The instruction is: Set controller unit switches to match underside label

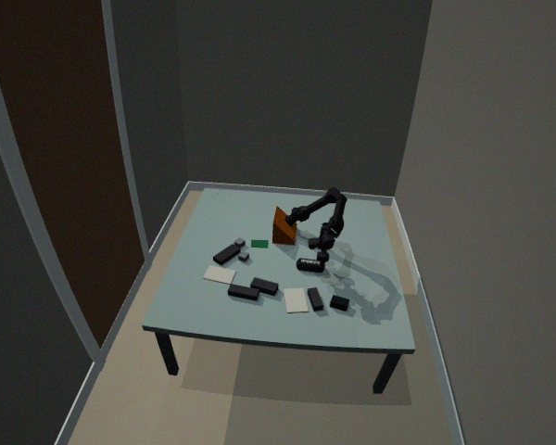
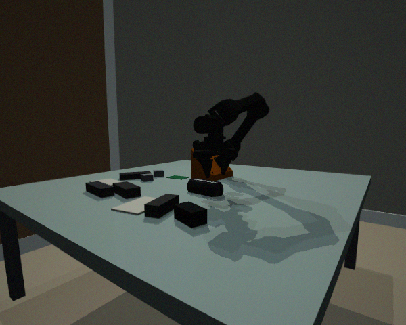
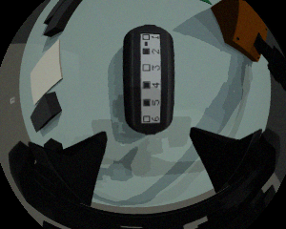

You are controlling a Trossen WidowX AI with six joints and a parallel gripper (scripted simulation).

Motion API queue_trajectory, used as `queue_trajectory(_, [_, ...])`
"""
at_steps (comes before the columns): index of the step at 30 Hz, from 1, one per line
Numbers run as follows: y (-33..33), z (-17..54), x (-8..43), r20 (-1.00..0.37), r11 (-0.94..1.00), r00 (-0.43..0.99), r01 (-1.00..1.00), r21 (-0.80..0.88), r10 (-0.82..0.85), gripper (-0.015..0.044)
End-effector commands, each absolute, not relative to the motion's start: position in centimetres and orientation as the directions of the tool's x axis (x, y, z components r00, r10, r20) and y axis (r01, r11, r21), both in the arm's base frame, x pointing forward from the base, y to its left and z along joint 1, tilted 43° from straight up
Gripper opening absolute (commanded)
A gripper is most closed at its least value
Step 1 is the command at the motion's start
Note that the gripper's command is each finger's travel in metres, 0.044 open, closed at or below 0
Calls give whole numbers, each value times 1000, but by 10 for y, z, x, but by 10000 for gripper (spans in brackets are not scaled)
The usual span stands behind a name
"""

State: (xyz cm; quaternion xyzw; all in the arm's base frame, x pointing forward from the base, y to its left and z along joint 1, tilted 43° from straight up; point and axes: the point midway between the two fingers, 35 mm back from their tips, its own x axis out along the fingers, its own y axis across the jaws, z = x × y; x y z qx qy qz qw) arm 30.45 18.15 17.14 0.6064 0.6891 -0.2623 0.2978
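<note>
The dark grey controller unit (image 1: 310, 268) (image 2: 205, 187) (image 3: 167, 81) lies upside down on the bench, its long rounded body showing the white label (image 3: 155, 76) on top. In the wrist view the label's squares read: 1 empty, 2 filled, 3 empty, 4 filled, 5 filled, 6 empty. A small dark mark sits between squares 1 and 2. The rocker switches are underneath, hidden. My gripper (image 1: 316, 251) (image 2: 216, 175) (image 3: 150, 135) is wide open and empty. It is above the bench near the unit, its fingertips spread to either side of the unit's 6 end in the wrist view.
The orange wedge-shaped block (image 1: 284, 234) (image 2: 197, 168) (image 3: 238, 29) stands behind the unit. A green board (image 1: 259, 243) (image 2: 177, 177) lies left of it. Several dark modules, two small grey blocks and two pale flat sheets lie left and in front. A black block (image 1: 339, 302) (image 2: 191, 214) is at front right.
</note>
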Motion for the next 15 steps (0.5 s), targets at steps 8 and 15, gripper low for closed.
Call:
queue_trajectory(8, [195, 155, 301, -732, 126, -96, 992, -14, 674, 440])
queue_trajectory(15, [202, 146, 300, -731, 126, -96, 992, -13, 675, 440])
